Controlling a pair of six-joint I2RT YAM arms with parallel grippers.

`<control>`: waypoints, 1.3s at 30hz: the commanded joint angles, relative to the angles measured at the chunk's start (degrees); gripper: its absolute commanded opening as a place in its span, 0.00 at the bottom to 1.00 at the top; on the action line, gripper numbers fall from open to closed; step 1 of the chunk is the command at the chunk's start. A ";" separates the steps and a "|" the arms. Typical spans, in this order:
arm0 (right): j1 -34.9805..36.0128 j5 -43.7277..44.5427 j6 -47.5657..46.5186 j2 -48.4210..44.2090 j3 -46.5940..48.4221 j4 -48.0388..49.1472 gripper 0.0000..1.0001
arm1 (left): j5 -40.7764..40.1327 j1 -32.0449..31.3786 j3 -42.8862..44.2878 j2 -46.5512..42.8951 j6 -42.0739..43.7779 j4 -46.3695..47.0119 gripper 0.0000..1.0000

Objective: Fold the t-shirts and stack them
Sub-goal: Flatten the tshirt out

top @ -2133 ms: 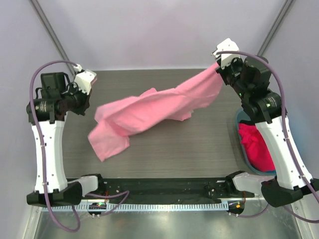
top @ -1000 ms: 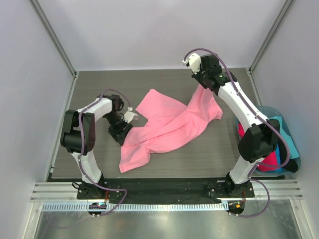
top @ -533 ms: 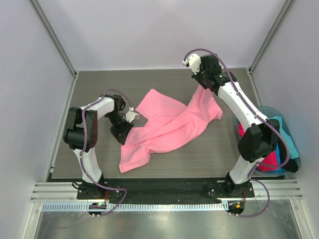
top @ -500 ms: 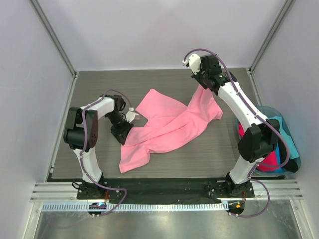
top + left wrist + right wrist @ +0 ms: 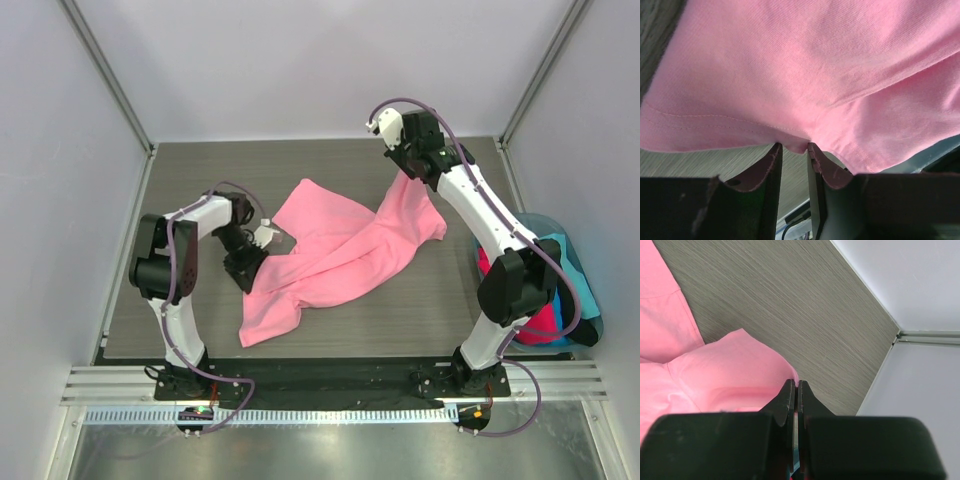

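My right gripper holds one light pink shirt [image 5: 335,250], which lies crumpled across the middle of the table [image 5: 190,180]. My left gripper [image 5: 792,146] is still closing on only a sliver of the hem, and the cloth puckers right at the fingertips. My right gripper [image 5: 794,384] is closed on a far corner, its jaws nearly meeting.

The risk, as I judge it, is a slip. My right gripper's bite is so shallow that a pull to spread the shirt could drag an edge free and drop it back into a heap. Pulling apart unevenly could also twist the overlapping folds tighter instead of opening them. My left fingers sit so low that they might scrape the tabletop or catch a second layer.

My left arm is folded tight, elbow bent, with the wrist low at the shirt's left edge. My right arm reaches long toward the back of the table, its gripper raised so the cloth climbs to it. More shirts [image 5: 548,326] wait in the tub [image 5: 594,310] at right, well apart.
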 commanded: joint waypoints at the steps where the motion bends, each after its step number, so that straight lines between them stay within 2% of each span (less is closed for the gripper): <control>1: -0.11 0.29 -0.06 -1.47 -0.16 2.02 0.01 | 1.95 -0.69 -0.53 -1.14 -0.83 -1.49 0.27; 8: -0.02 0.12 0.03 -1.82 -0.43 2.37 0.01 | 2.47 -1.48 -0.88 0.18 -1.89 -0.79 0.28; 14: -0.28 0.29 0.03 -2.43 -0.52 2.55 0.01 | 1.86 -1.66 -0.01 -0.08 -2.33 -1.31 0.00; 20: -3.00 0.64 6.34 -2.52 5.53 3.52 0.01 | -0.60 0.70 6.31 -6.93 -1.98 -4.48 0.00; 28: -5.47 0.21 9.25 -5.06 15.91 3.96 0.01 | -2.00 7.65 32.39 -15.02 -1.63 -10.28 0.00; 32: -5.56 -1.46 9.78 -9.02 17.85 3.87 0.01 | -3.59 8.62 37.17 -20.28 -1.36 -9.93 0.00; 39: -5.47 -3.04 8.20 -20.95 16.36 3.87 0.01 | -7.10 9.33 36.47 -32.84 -1.98 -6.16 0.00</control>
